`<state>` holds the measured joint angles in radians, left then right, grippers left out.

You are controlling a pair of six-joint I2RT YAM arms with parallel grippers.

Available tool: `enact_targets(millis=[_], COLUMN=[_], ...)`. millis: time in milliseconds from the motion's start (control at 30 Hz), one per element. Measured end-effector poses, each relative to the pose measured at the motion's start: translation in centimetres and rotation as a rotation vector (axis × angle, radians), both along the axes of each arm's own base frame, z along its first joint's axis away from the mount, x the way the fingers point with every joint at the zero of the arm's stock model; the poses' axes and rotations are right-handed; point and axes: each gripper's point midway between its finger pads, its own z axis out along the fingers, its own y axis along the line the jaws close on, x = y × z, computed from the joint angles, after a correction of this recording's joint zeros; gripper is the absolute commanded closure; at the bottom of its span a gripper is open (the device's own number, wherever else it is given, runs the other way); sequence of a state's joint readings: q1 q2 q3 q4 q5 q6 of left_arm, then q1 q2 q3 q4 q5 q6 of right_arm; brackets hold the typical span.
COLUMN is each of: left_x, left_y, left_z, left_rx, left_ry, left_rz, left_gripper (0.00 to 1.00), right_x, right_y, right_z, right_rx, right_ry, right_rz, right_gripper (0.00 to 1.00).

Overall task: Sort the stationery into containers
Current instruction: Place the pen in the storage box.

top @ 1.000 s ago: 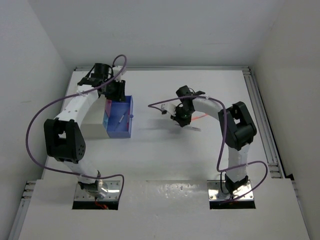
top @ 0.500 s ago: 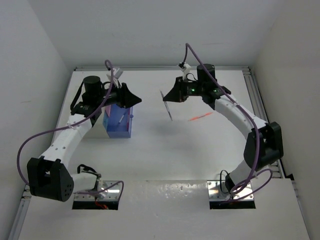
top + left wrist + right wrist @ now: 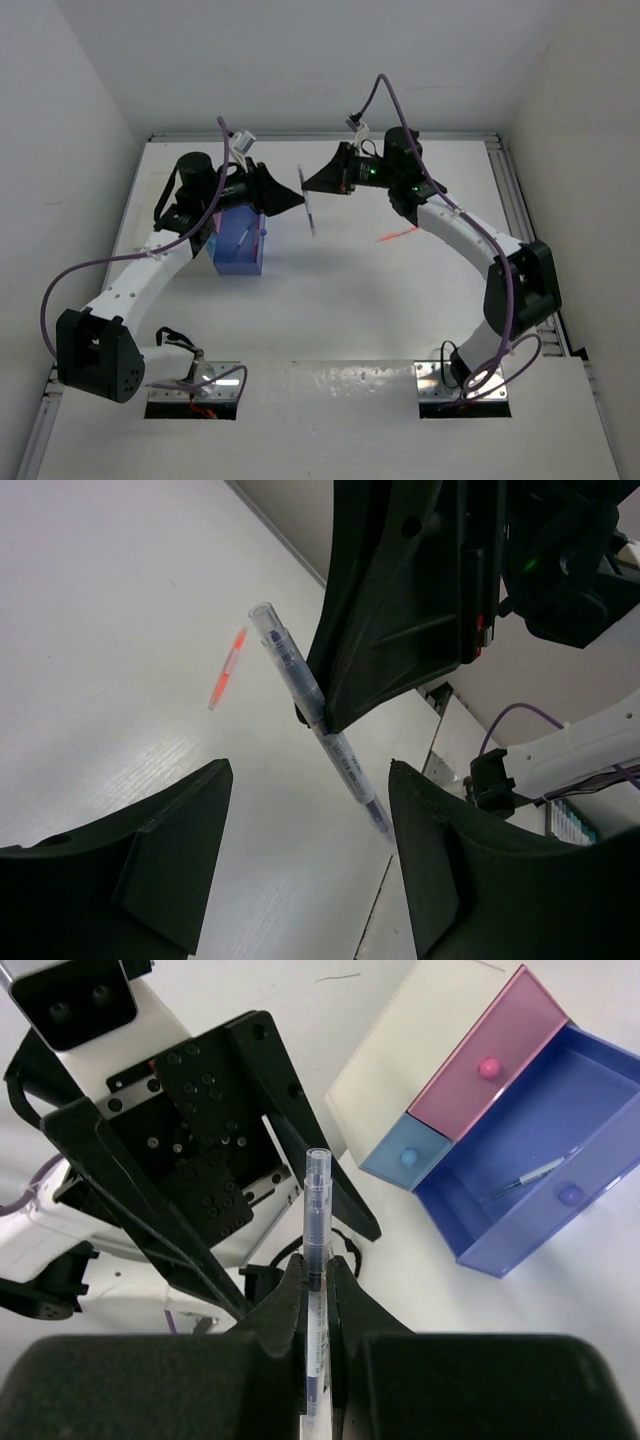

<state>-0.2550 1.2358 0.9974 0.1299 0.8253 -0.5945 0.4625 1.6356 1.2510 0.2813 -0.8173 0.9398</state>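
While right jaws pinch one slim clear pen (image 3: pixel 316 1200) and left jaws gape empty, I count one orange pen (image 3: pixel 227 668) on the table (image 3: pixel 350 300).

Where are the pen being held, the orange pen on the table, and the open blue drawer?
held pen (image 3: pixel 316 1210): right wrist view, barrel.
orange pen (image 3: pixel 227 668): left wrist view, middle.
blue drawer (image 3: pixel 530 1235): right wrist view, front wall.

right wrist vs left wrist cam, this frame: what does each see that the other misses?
Right wrist only: the white cabinet, its shut pink drawer, and the large open blue drawer with a thin pen lying in it. Left wrist only: an orange pen lying on the table. Both: the held pen, clamped in the right gripper, facing the open left gripper.
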Motion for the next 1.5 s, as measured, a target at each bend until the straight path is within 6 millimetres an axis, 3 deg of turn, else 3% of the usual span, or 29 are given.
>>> enact_targets(millis=[233, 333, 533, 667, 700, 733, 767, 833, 967, 1067, 1167, 1333, 1467, 1500], left_x=[-0.1, -0.2, 0.0, 0.2, 0.3, 0.4, 0.4, 0.8, 3.6, 6.0, 6.9, 7.4, 8.1, 8.1], left_y=[-0.6, -0.8, -0.6, -0.2, 0.0, 0.2, 0.3, 0.9, 4.8, 8.1, 11.1, 14.1, 15.6, 15.9], left_z=[-0.4, -0.4, -1.1, -1.3, -1.4, -1.4, -1.6, -2.0, -4.1, -6.1, -9.3, -13.7, -16.6, -17.1], left_rx=[-0.005, -0.005, 0.013, 0.017, 0.017, 0.019, 0.023, 0.049, 0.192, 0.315, 0.442, 0.616, 0.708, 0.724], left_ry=[0.023, 0.024, 0.026, 0.033, 0.037, 0.037, 0.039, 0.037, 0.089, 0.123, 0.192, 0.293, 0.361, 0.377], left_rz=[-0.017, -0.022, -0.007, 0.009, 0.013, 0.018, 0.022, 0.04, 0.193, 0.327, 0.438, 0.537, 0.582, 0.587], left_gripper=[0.32, 0.41, 0.68, 0.95, 0.99, 1.0, 1.0, 1.0, 1.0, 1.0, 1.0, 0.99, 0.96, 0.91], right_x=[0.2, 0.2, -0.2, 0.0, 0.0, 0.0, 0.0, 0.2, 2.4, 5.2, 6.9, 6.1, 6.3, 6.5], right_y=[1.0, 1.7, 2.6, 2.7, 2.7, 2.7, 2.7, 2.4, -0.4, -4.9, -8.9, -12.1, -14.3, -15.0], right_z=[-0.7, -1.1, -0.7, -0.2, -0.2, -0.2, -0.3, -0.3, -0.8, -3.3, -6.6, -12.0, -15.0, -15.7], right_rx=[0.01, 0.007, 0.016, 0.025, 0.025, 0.025, 0.024, 0.025, -0.003, -0.122, -0.304, -0.597, -0.77, -0.8], right_ry=[0.038, 0.049, 0.049, 0.028, 0.024, 0.025, 0.025, 0.036, 0.004, -0.04, -0.09, -0.135, -0.111, -0.095], right_rz=[0.002, 0.006, 0.024, 0.023, 0.022, 0.022, 0.022, 0.021, -0.03, -0.124, -0.194, -0.183, -0.204, -0.219], right_gripper=[1.0, 1.0, 1.0, 1.0, 0.94, 0.69, 0.55, 0.41, 0.41, 0.42, 0.42, 0.41, 0.4, 0.4])
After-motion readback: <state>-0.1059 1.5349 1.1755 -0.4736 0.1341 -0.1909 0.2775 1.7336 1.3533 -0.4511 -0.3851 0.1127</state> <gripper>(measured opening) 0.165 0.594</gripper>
